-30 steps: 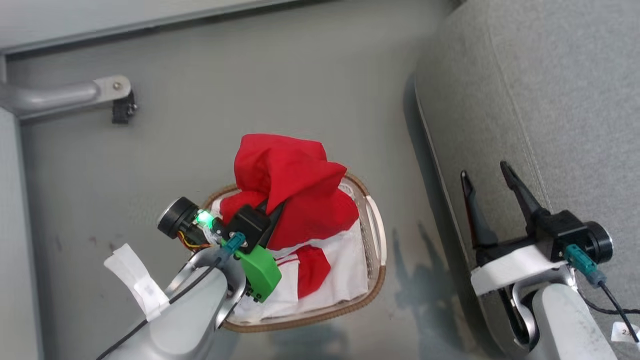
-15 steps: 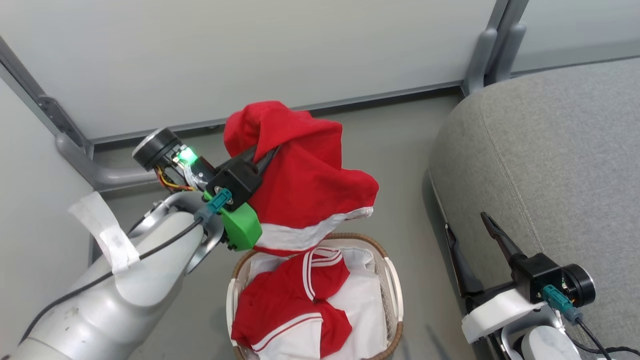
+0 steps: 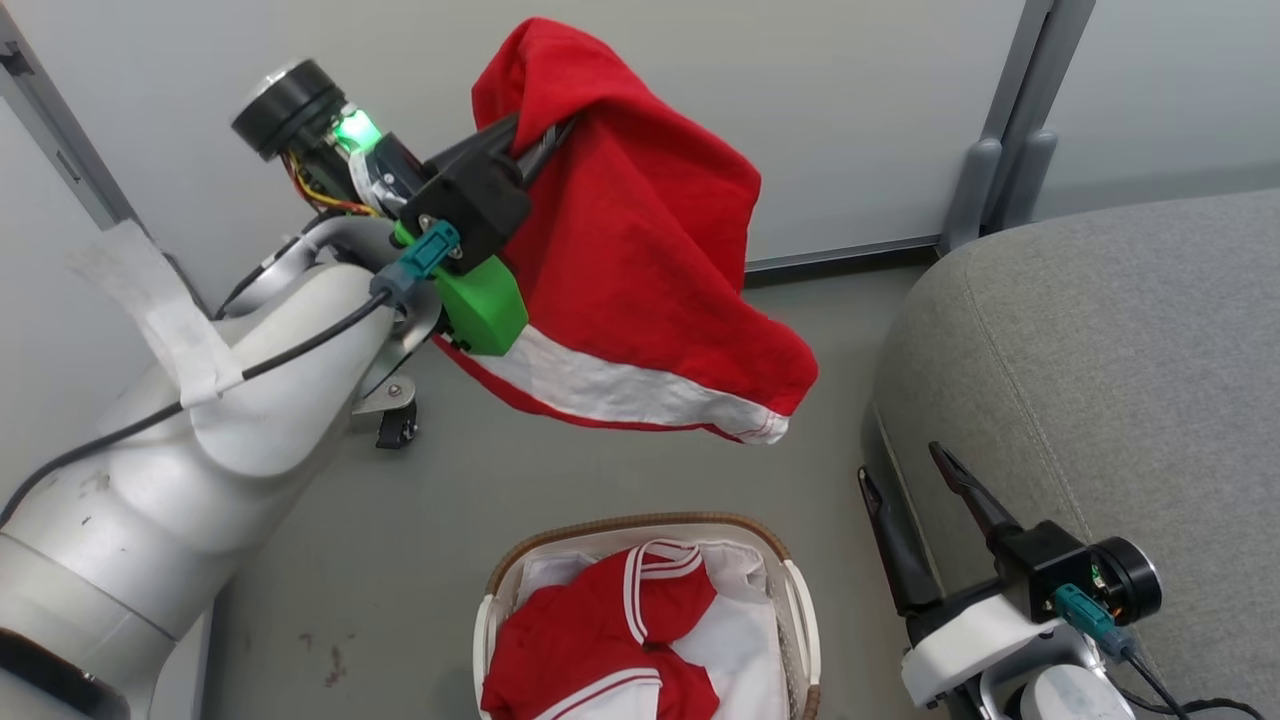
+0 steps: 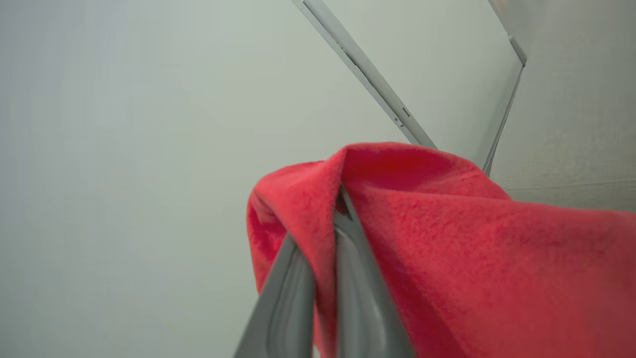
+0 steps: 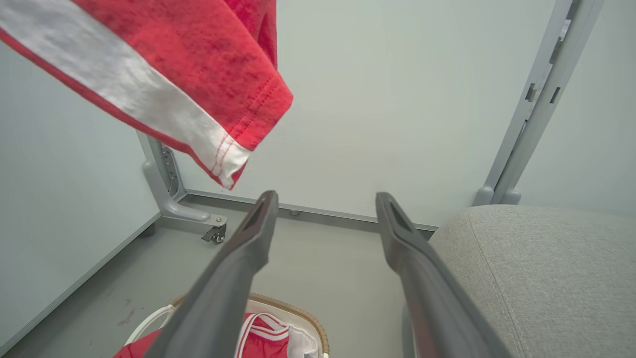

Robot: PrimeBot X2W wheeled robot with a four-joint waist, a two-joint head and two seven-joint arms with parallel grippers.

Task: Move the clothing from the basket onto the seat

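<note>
1. Your left gripper [image 3: 545,140] is pressed together on a fold of one red garment [image 3: 650,230]. In the left wrist view the cloth wraps over both fingers [image 4: 293,298] and hides their tips.
2. That garment hangs free in the air, high over the floor [image 3: 430,520]. It looks to be towards the far side of the basket [image 3: 800,610] and touches nothing else.
3. The coming move turns on this: the seat [image 3: 1100,350] lies to the right of the hanging cloth and lower than it, with bare floor between them. I judge the carry to be rightward, then down.
4. The cloth's long axis runs from the pinch at the far left down to the white-banded hem [image 3: 640,390] at the right. The hem corner points at the seat and would likely meet it first.
5. Your left arm alone bears the load. Your right gripper [image 3: 900,465] is spread and empty, low down, just beside the seat's left edge, between seat and basket.
6. In the way:
   - The right gripper's level fingers stand under the path to the near part of the seat, and a trailing hem could catch on them.
   - A grey post [image 3: 1010,130] stands by the far wall, just left of the seat's far corner.
7. The second red garment [image 3: 590,640] lies in the basket on the white liner [image 3: 745,650], and your right gripper is the nearer one to it.
</note>
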